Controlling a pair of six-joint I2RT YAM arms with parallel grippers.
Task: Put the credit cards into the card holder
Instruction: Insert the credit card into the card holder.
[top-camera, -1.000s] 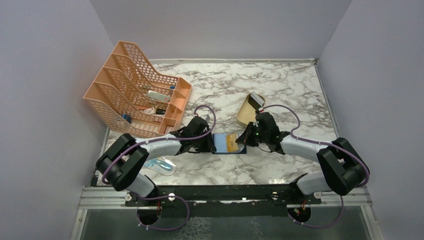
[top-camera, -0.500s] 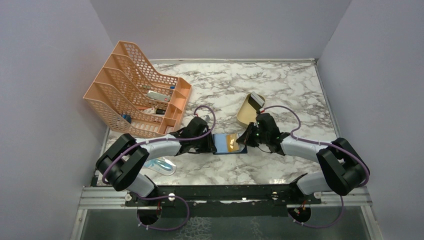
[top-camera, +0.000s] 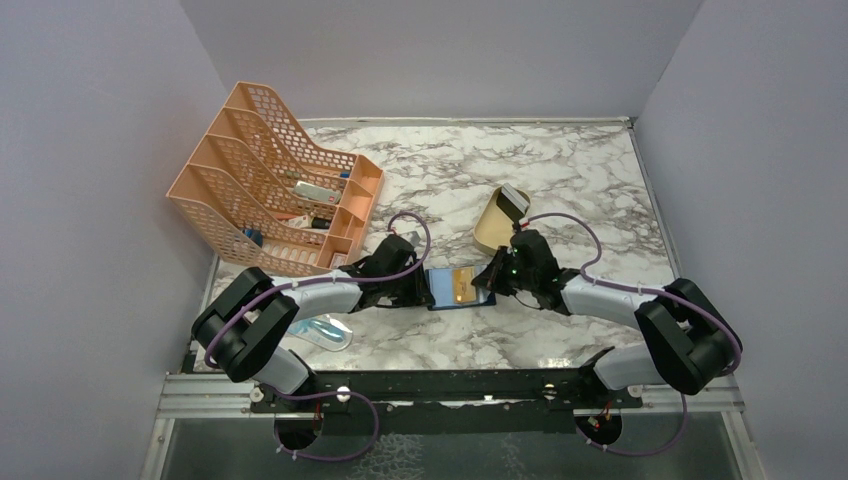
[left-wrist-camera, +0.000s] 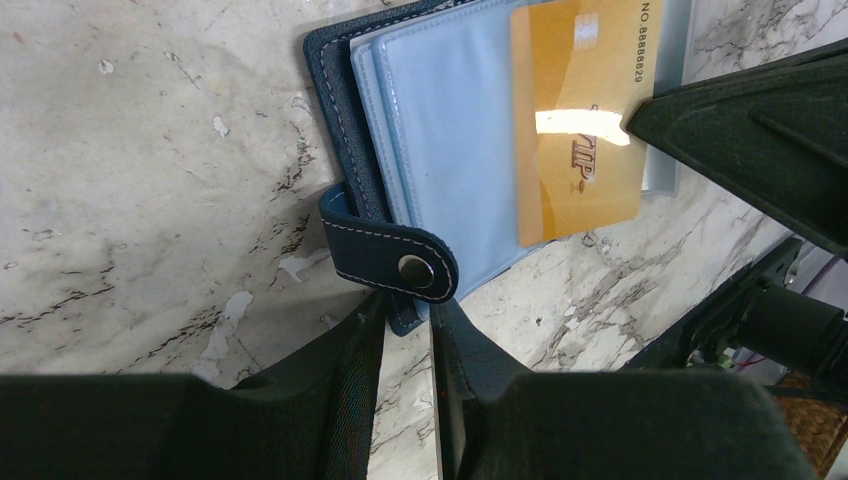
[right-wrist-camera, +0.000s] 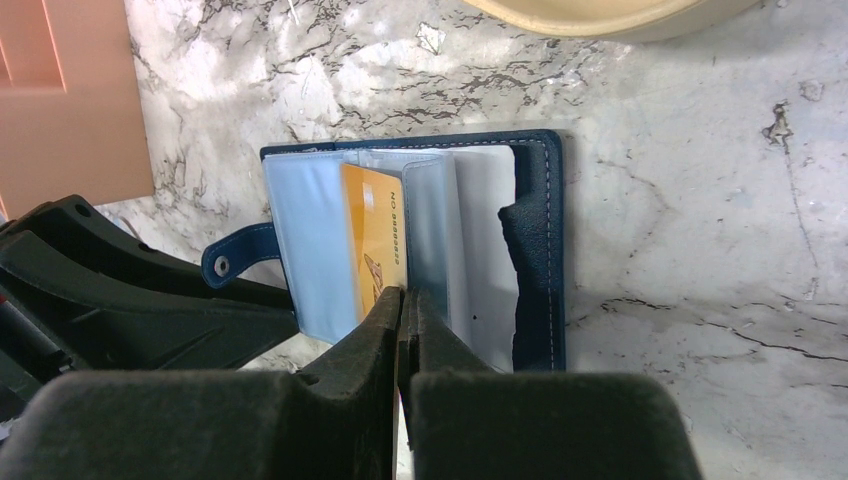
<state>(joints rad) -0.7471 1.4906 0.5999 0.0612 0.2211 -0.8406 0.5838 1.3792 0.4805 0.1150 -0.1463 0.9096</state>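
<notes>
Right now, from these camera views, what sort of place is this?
Probably a robot test booth, not a real office: plain grey walls box in a marble-patterned table, with an orange mesh file rack as a desk prop.

Not discernible: gold card (right-wrist-camera: 372, 250), near end lost between the right claw (right-wrist-camera: 403, 302) tips; card holder (left-wrist-camera: 440, 150), top cut by the frame, lower corner buried in the left claw (left-wrist-camera: 408, 320); tan tray (right-wrist-camera: 600, 14), mostly out of frame; orange rack (top-camera: 250, 180) contents, too small to name.
</notes>
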